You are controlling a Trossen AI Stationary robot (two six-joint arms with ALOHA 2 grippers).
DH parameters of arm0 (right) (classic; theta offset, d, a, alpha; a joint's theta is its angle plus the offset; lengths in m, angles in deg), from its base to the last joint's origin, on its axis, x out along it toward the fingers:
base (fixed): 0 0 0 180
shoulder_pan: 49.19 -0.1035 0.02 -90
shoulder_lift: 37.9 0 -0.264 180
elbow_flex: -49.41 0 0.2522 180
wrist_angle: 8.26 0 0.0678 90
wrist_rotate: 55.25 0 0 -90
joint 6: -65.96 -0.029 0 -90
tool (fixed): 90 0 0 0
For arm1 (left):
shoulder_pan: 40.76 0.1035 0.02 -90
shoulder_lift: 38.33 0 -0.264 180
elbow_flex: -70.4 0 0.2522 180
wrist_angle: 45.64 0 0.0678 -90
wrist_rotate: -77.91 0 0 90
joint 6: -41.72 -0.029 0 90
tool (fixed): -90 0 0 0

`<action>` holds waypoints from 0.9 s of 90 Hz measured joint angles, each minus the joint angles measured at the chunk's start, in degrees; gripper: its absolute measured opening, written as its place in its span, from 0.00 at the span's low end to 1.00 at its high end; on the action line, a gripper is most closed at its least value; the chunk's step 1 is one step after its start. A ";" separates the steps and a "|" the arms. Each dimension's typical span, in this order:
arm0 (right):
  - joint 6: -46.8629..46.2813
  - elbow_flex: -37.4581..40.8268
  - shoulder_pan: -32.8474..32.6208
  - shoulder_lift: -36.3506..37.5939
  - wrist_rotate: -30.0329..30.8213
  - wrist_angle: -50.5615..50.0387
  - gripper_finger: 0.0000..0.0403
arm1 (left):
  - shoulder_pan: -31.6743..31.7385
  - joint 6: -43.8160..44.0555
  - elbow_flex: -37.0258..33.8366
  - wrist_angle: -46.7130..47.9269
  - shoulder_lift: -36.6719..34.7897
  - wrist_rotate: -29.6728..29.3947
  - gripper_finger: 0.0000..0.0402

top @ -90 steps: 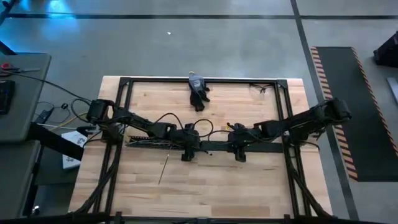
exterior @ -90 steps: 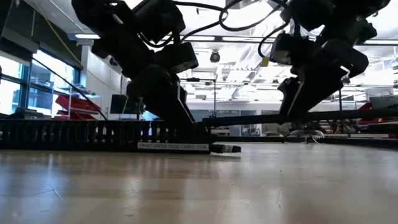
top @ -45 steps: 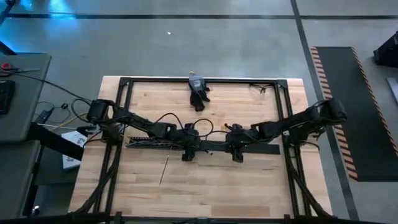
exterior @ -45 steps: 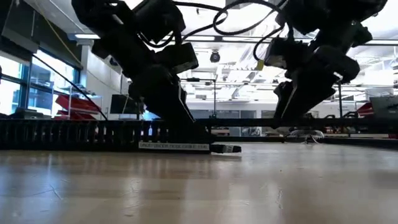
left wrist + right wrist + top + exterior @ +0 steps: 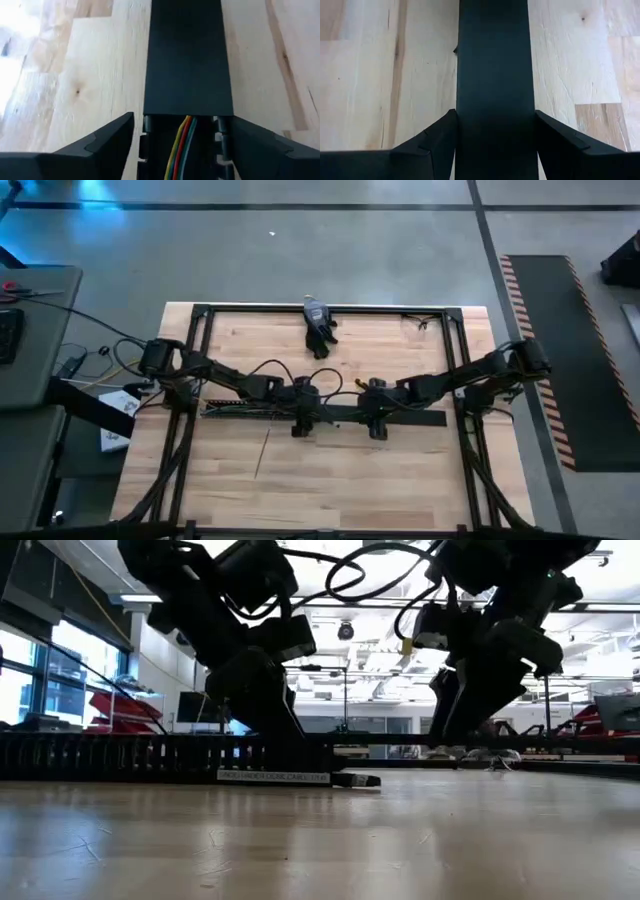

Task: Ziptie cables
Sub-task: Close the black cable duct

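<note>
Both grippers sit over the long black duct [image 5: 255, 409] that runs left to right across the middle of the table [image 5: 340, 480], about midway between its near and far edges. The left gripper [image 5: 176, 131] has its 2 fingers spread, 1 on each side of the duct, just where the flat black lid [image 5: 188, 55] ends and the open channel begins. The cables [image 5: 182, 146] lie inside that channel: yellow, red and green strands show there, running under the lid's end. The placement looks meant to steady the duct while the lid is slid or seated.

The right gripper [image 5: 495, 131] is farther along toward the table's right edge, fingers also spread and straddling the lid strip, close against its 2 long sides; whether they press it cannot be told. It seems placed to guide or pinch the lid.

A thin straight dark strip [image 5: 262, 451] lies on the wood just in front of the duct, close to the left gripper. A dark glove-like object [image 5: 319, 331] rests at the far edge. The lid leaves the wiring in the channel to the left uncovered.
</note>
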 joint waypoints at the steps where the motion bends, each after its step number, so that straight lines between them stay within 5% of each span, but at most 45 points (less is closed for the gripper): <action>1: 0.04 -0.01 0.00 0.00 -0.01 0.06 0.51 | 0.01 -0.01 0.00 0.19 -0.11 0.05 0.74; 29: -0.39 -0.07 0.00 0.02 -0.11 -0.14 0.51 | 0.14 -1.53 0.00 1.19 -5.97 0.23 0.77; 81: -1.10 -0.01 0.00 0.09 -0.30 0.05 0.51 | 0.08 -2.14 0.02 -3.95 -1.49 3.00 0.77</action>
